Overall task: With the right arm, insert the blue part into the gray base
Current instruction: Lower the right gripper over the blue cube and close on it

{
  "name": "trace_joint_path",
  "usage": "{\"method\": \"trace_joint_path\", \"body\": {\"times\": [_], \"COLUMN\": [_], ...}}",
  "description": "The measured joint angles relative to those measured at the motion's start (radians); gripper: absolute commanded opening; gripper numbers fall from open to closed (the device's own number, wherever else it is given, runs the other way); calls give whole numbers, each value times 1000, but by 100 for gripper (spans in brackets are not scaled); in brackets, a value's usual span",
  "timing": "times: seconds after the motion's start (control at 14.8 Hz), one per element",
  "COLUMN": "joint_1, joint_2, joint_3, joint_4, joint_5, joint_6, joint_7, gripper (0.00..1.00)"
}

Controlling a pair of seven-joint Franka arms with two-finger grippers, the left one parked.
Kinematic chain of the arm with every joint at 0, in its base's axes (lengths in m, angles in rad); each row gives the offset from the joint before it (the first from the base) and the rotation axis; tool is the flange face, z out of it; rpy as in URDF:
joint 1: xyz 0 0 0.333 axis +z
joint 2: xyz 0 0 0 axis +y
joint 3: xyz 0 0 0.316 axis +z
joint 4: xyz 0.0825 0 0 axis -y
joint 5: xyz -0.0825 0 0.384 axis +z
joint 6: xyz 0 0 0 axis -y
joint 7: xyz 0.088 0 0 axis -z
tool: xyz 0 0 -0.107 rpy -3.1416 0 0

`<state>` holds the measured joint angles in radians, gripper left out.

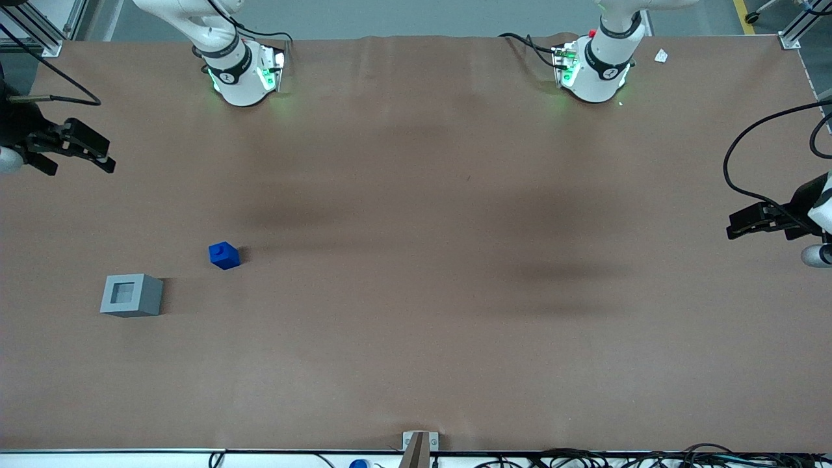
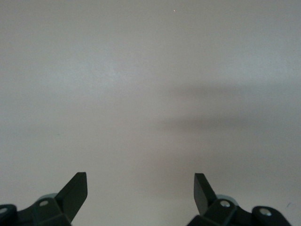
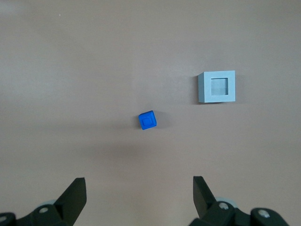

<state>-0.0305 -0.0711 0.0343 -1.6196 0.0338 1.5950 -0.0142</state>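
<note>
**Gripper raised and spread; blue part loose on the table beside the gray base**

Front view. Gripper (image 1: 81,151) of the right arm (image 1: 214,49) hangs at the working arm's end of the table (image 1: 416,364), above the surface and holding nothing. Its black fingers stand apart. Taking the gray base (image 1: 132,296) as the landmark: the gripper is farther from the front camera than the base and well apart from it. The base sits flat on the table with its square recess facing up, and the recess holds nothing. The blue part (image 1: 225,255) rests on the table near the base, a little farther from the front camera and offset toward the parked arm's end. It stands upright with its stud on top. Part and base do not touch; bare brown table shows between them.

Right wrist view. Gripper (image 3: 139,197) shows both fingertips (image 3: 75,195) spread wide with only table surface between them. The gray base (image 3: 216,87) is seen from above, its recess open. The blue part (image 3: 147,120) lies near the base but apart from it, closer to the gripper than the base is, and turned slightly out of line with the base's edges.

Left wrist view. Only bare table (image 2: 150,94) shows.
</note>
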Motion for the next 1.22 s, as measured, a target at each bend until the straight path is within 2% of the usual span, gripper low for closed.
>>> {"method": "trace_joint_path", "body": {"times": [0.61,1.22], "joint_1": [4,26], "joint_2": [28,123], "joint_3": [1,3], "joint_4": [-37,-425], "joint_5": [2,2], "joint_6": [44,539], "joint_7": [0,-3], "gripper": [100,100]}}
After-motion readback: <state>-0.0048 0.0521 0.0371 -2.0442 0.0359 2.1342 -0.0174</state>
